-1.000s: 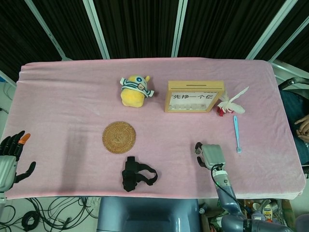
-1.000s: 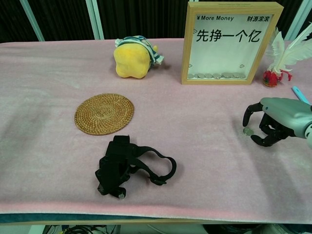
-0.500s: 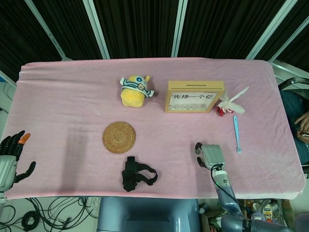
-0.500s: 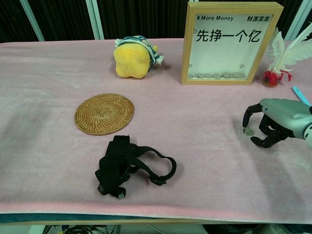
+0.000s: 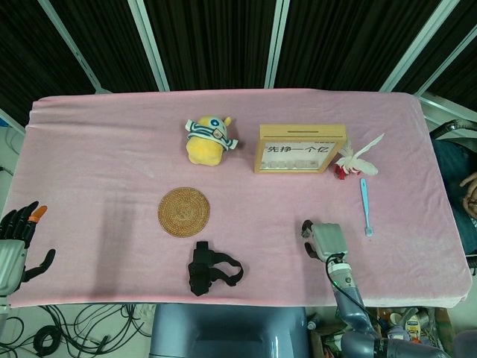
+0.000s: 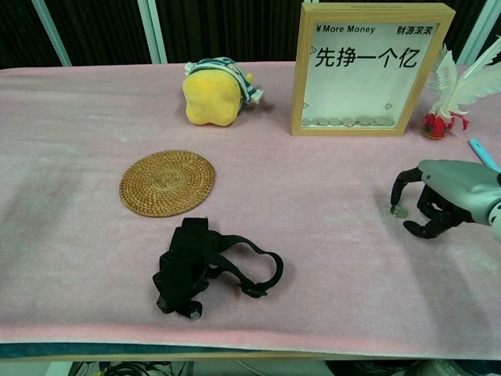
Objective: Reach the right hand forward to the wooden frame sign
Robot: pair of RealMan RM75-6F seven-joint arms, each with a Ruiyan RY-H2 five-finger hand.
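Note:
The wooden frame sign (image 5: 300,148) (image 6: 372,69) stands upright at the back right of the pink cloth, with Chinese writing and a row of coins along its bottom. My right hand (image 5: 323,240) (image 6: 443,194) hovers low near the front right, well short of the sign, palm down. Its fingers arch apart towards the cloth. A small coin (image 6: 399,211) lies flat on the cloth at one fingertip, and nothing is gripped. My left hand (image 5: 16,246) hangs off the table's front left edge with its fingers spread and empty.
A yellow plush toy (image 5: 208,139) sits left of the sign. A white feather ornament (image 5: 356,157) and a blue toothbrush (image 5: 365,205) lie to its right. A woven coaster (image 5: 183,212) and a black strap device (image 5: 209,269) lie front centre.
The right hand and its fingers have hardly moved. The coin and the left hand have not moved.

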